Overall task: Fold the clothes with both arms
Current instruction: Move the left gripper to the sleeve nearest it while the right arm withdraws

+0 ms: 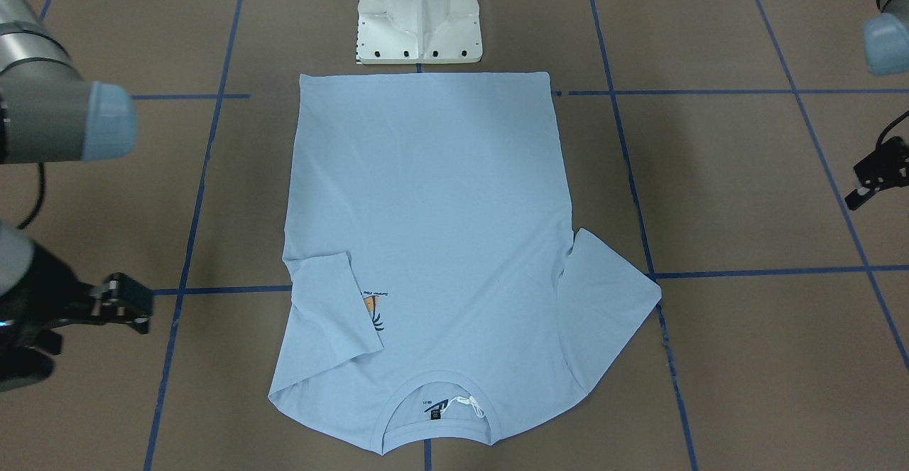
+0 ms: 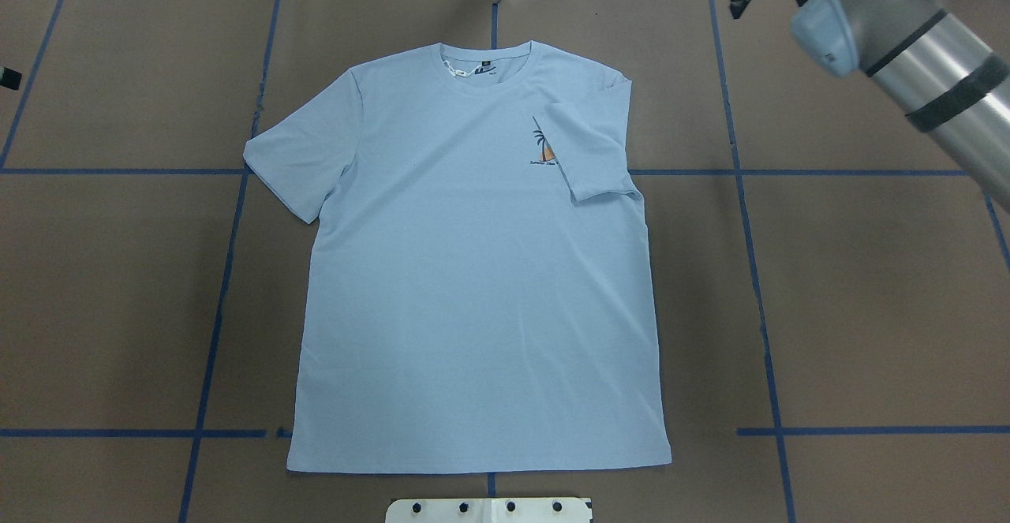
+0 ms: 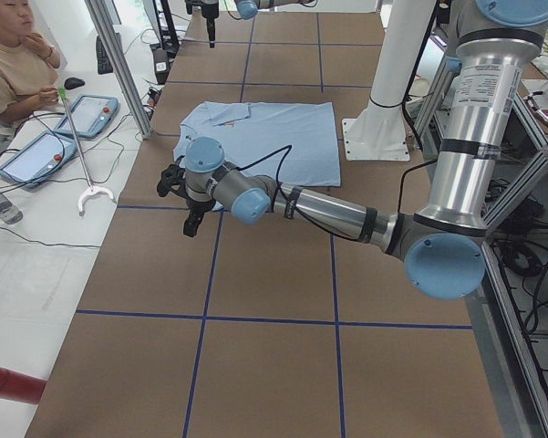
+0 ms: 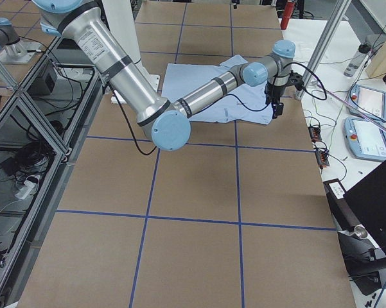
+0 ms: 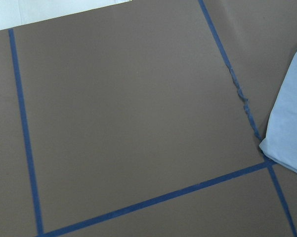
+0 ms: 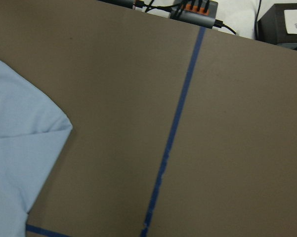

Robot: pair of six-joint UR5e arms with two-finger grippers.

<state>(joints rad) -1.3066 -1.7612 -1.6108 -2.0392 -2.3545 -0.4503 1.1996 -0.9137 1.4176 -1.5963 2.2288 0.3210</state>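
well, the t-shirt (image 2: 473, 286) lies flat and face up in the middle of the brown table (image 2: 868, 310), between my two arms and touched by neither. its hem lies just beside the white pedestal base (image 1: 419, 23), and its collar (image 2: 489, 89) points to the far side, away from me. inside the collar i see the dark neck label (image 1: 433, 408) and a bit of white string (image 1: 469, 404). the sleeve on my left (image 2: 296, 160) is spread out on the table. the sleeve on my right (image 2: 592, 148) is folded in over the chest, and it covers part of the palm-and-sun print (image 2: 544, 148).

my left gripper (image 1: 868, 183) hangs above bare table, well out to the left of the shirt, near the level of the spread sleeve. i cannot tell how wide its jaws stand; it has hold of nothing. my right gripper (image 1: 135, 304) is out on the other side, apart from the folded sleeve, near the collar end. i cannot tell its opening either, and it grips no cloth.

my left wrist camera looks down on brown table and blue tape lines (image 5: 153, 200), with an edge of the shirt at the right of that view. my right wrist camera shows a corner of cloth at its left edge and one tape line running across the table.
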